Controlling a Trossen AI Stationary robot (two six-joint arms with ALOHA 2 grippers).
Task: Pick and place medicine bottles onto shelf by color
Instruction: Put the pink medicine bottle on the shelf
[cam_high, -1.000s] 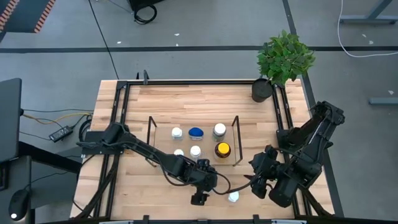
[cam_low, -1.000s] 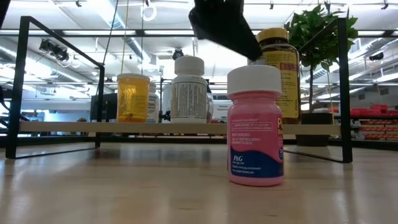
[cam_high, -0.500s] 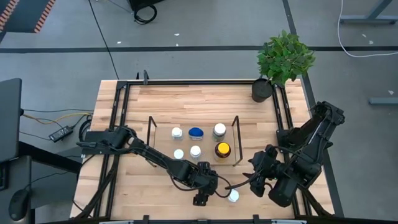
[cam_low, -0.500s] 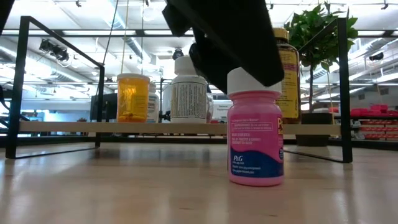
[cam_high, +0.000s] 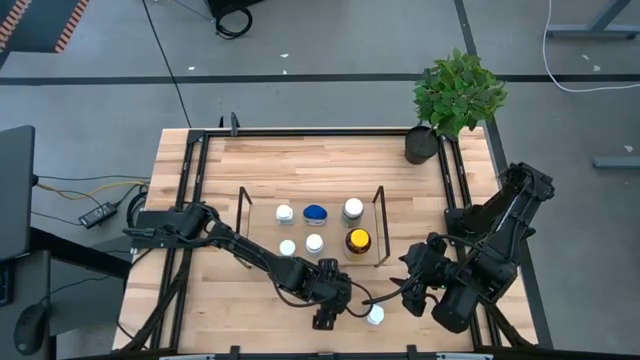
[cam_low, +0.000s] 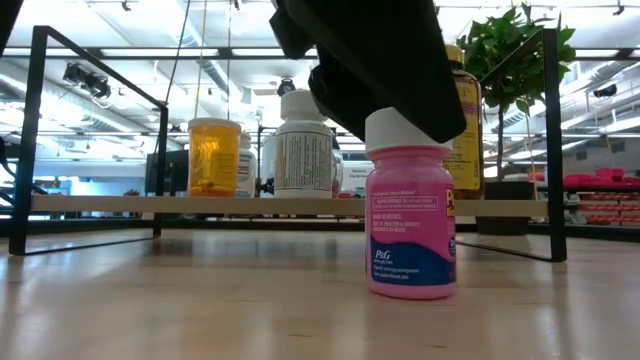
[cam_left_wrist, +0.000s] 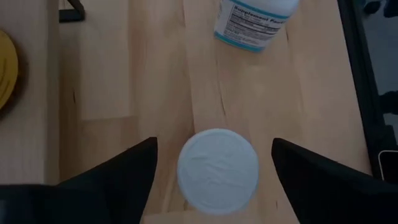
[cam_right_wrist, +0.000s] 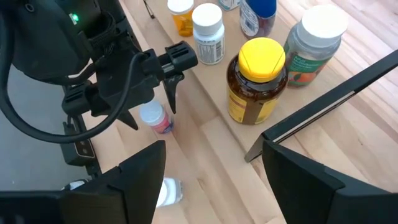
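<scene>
A pink medicine bottle (cam_low: 410, 215) with a white cap (cam_left_wrist: 217, 165) stands upright on the wooden table near its front edge; it also shows in the right wrist view (cam_right_wrist: 153, 118). My left gripper (cam_left_wrist: 214, 149) is open and points down, one finger on each side of the cap with a gap on both sides. In the high view my left gripper (cam_high: 325, 318) hides the bottle. My right gripper (cam_right_wrist: 211, 149) is open and empty, above the table's near right. The shelf (cam_high: 380, 225) holds several bottles, among them the blue-capped one (cam_high: 316, 213) and the amber one with a yellow cap (cam_high: 357, 241).
A white bottle with a blue-and-white label stands upright just right of the pink one, between the two grippers (cam_high: 375, 316). A black plant pot (cam_high: 421, 145) stands at the far right corner. A black frame (cam_high: 190, 200) edges the table.
My left gripper has come down from well above the pink bottle, a little toward the table's right edge, until its open fingers stand around the bottle's cap. The bottle has stayed upright in its place.
</scene>
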